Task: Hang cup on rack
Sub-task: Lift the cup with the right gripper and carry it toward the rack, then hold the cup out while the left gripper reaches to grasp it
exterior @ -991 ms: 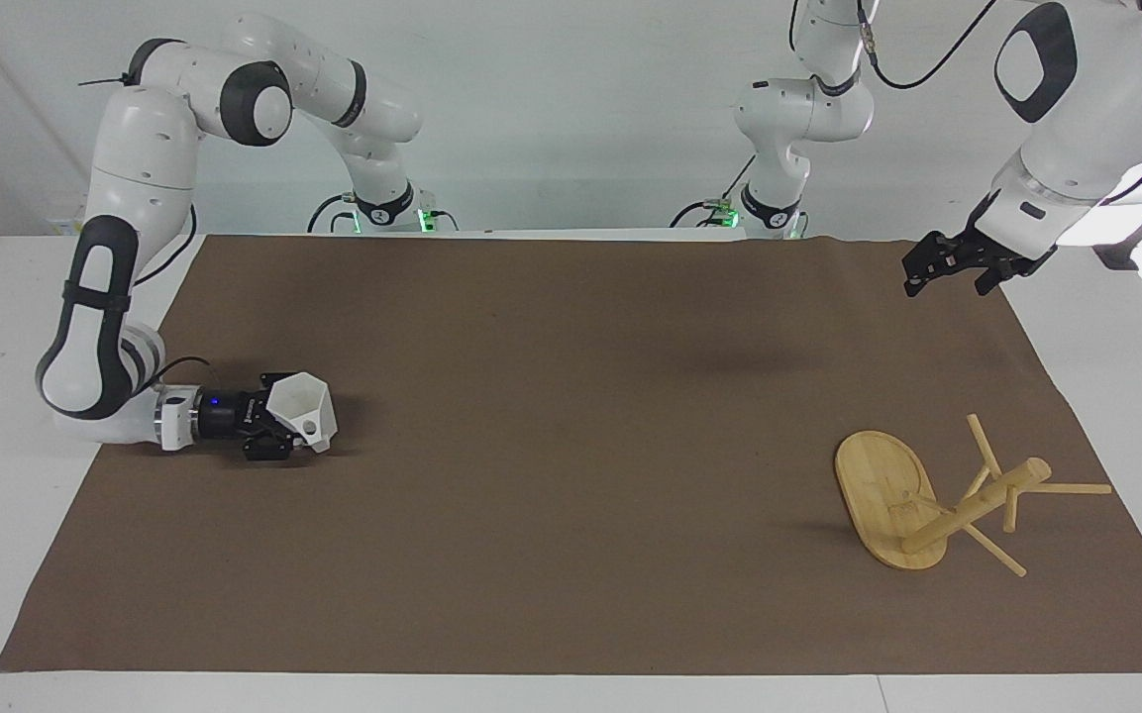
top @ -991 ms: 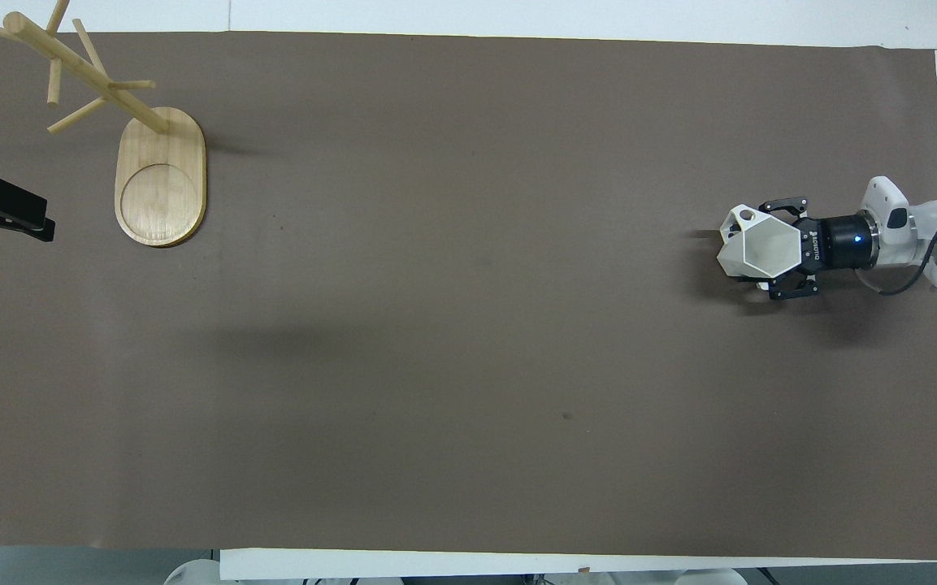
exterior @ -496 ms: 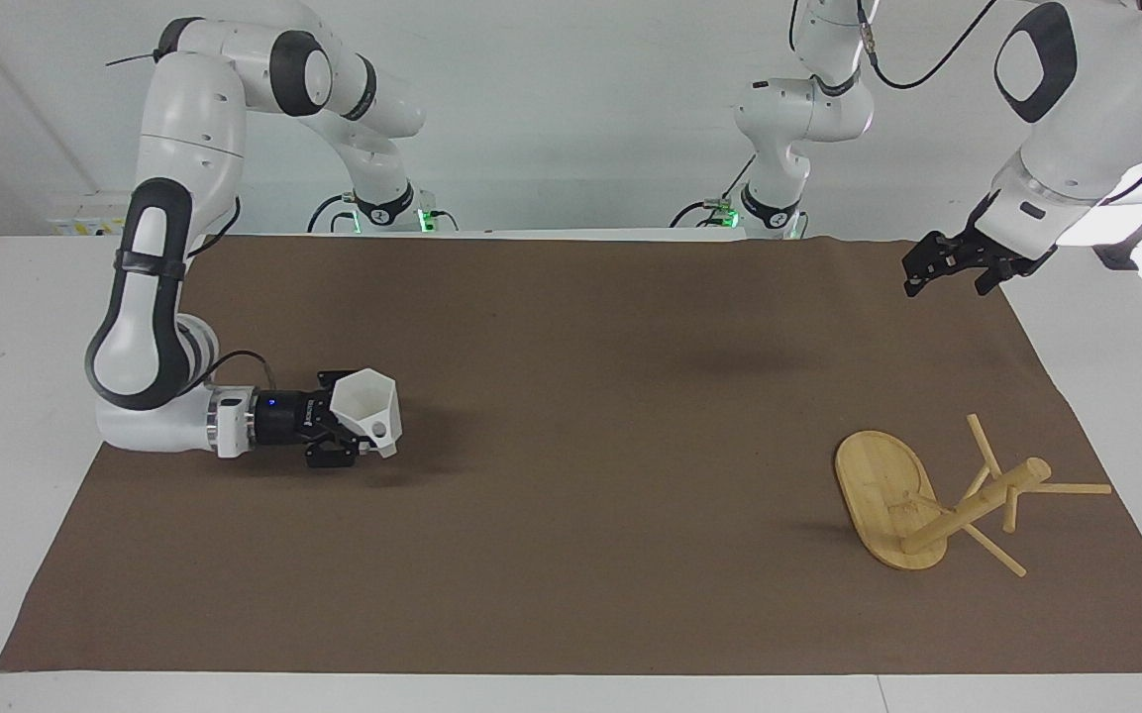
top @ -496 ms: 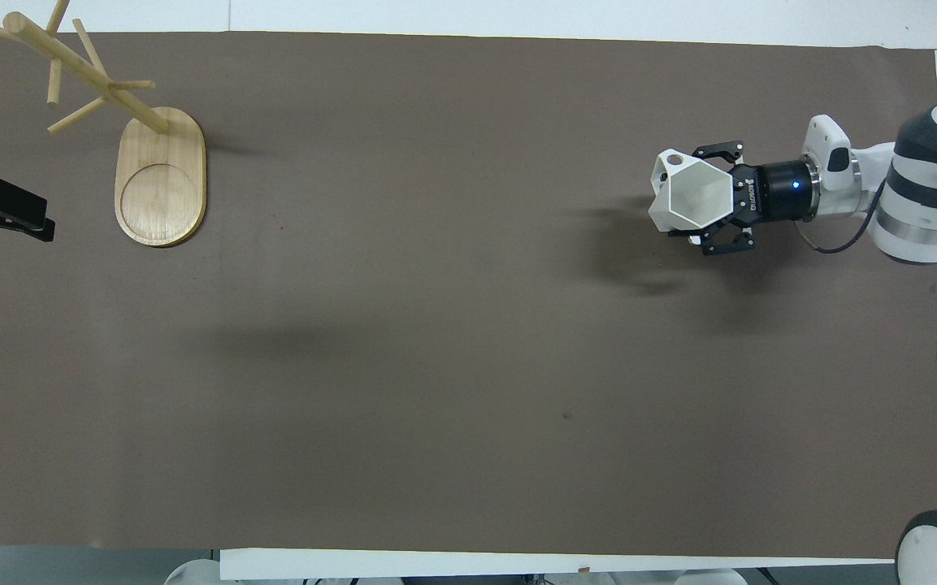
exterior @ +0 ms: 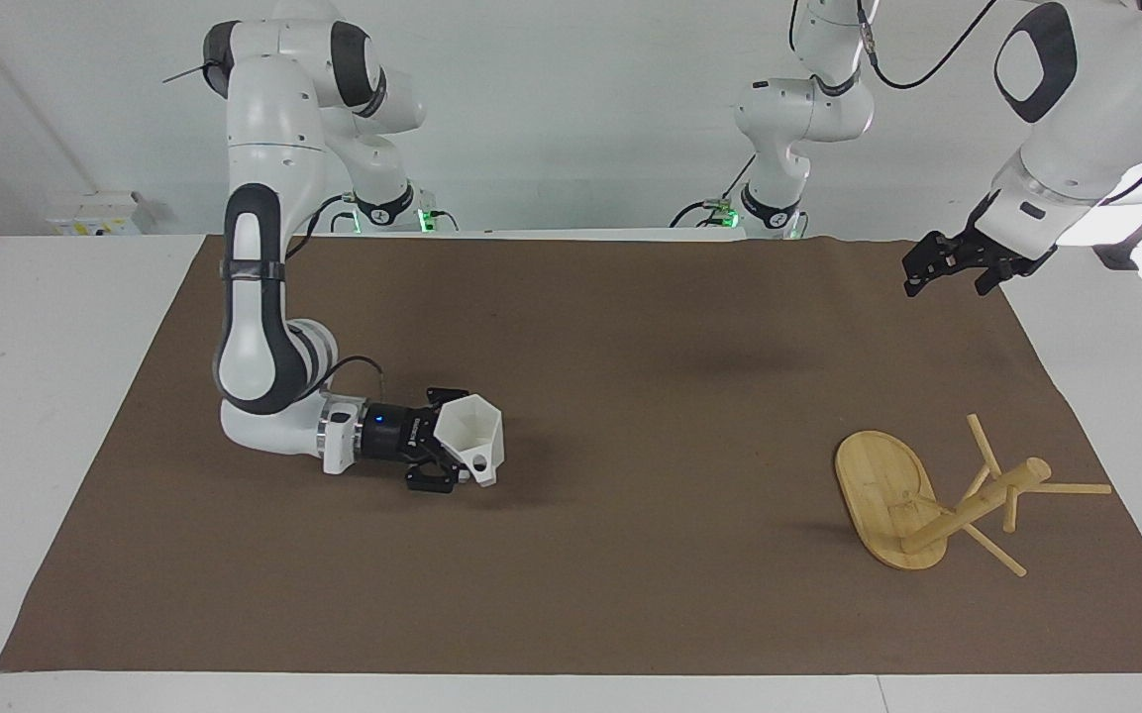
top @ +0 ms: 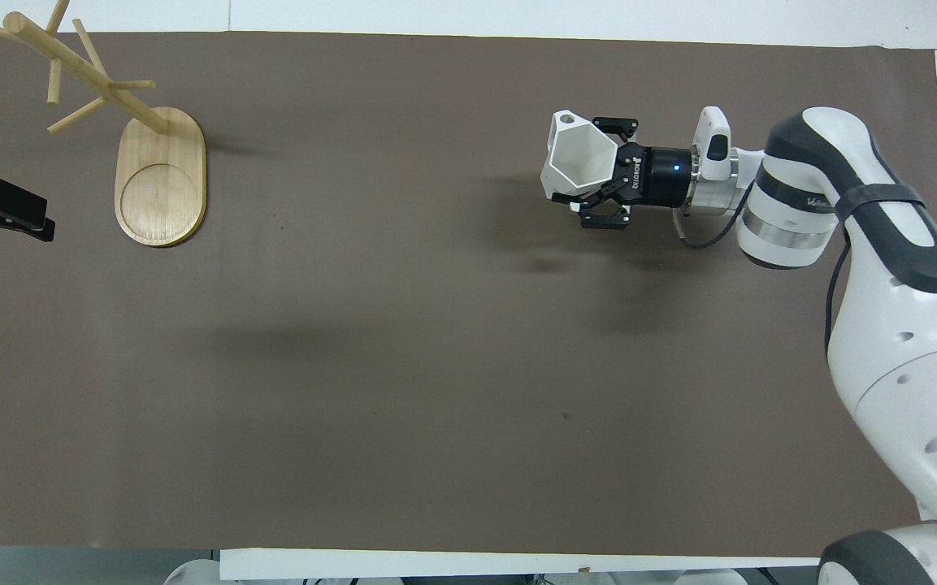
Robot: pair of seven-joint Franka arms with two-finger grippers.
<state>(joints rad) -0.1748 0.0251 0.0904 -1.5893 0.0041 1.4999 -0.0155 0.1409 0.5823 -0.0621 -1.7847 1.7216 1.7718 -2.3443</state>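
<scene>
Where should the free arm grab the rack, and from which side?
Best guess: the post, just above the oval base, taken from the side by the waiting left gripper. The rack stands upright, and its pegs crowd the upper post, so that low stretch gives the fingers bare wood. The right gripper is busy carrying the cup.

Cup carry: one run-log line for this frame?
step: carry | right gripper: shut on cup, over the mat | left gripper: waiting | rack: standing, no cup hung

Right gripper (exterior: 452, 460) level, low, clamped on the cup; left gripper (exterior: 949, 267) waits raised.
</scene>
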